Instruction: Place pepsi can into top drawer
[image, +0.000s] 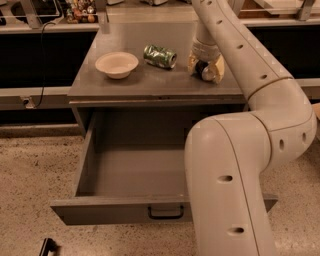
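We see the gripper (205, 69) low on the right side of the cabinet top (150, 84), its cream fingers (218, 70) around the pepsi can (204, 71), which sits on the surface between them. Near its left lies a dented green can (160, 56), then a white bowl (116, 64). Below, the top drawer (100, 212) stands open, and the arm (235, 165) hides its right part.

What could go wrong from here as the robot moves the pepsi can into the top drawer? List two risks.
1. The gripper sits over the pepsi can near the cabinet top's front edge; a weak grasp might let the can roll off onto the floor.
2. The green can lies close beside it; a sideways swing toward the open top drawer could knock it.
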